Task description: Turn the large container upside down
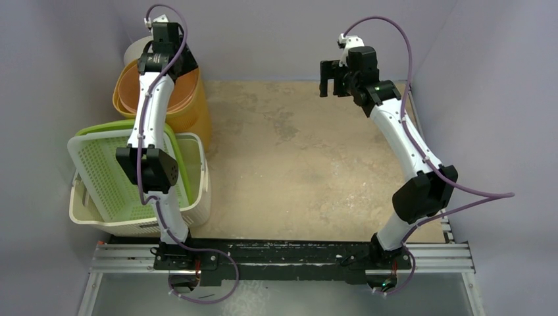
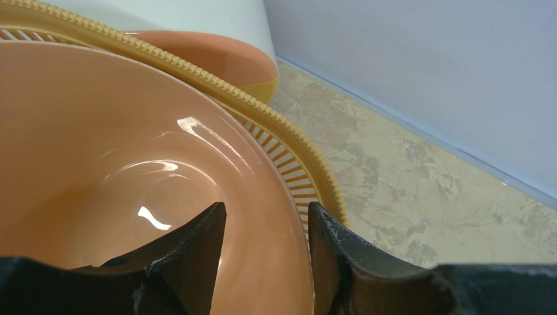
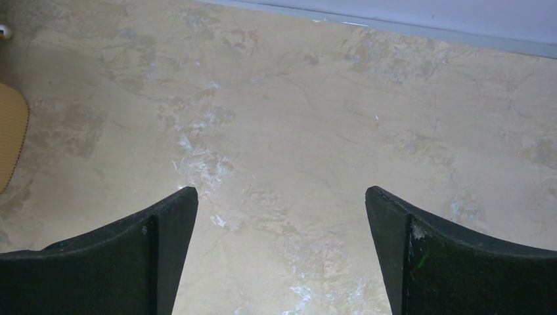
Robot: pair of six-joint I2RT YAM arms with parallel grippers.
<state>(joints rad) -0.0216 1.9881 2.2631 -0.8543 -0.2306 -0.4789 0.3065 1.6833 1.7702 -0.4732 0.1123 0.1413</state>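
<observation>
Orange container rim between the half-open left jaws, not yet pinched; right jaws wide apart, empty.

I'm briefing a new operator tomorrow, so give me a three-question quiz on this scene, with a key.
1. True or false: the jaws of the right arm are shut on something.
2. Multiple choice: the jaws of the left arm straddle the rim of A) a white basket, B) the orange bowl, C) a white bucket.
3. Short answer: what does the orange bowl sit inside?

Key
1. False: they stand open above the bare table.
2. B: one jaw is inside the bowl and the other is outside its rim.
3. The yellow slatted container.
</observation>
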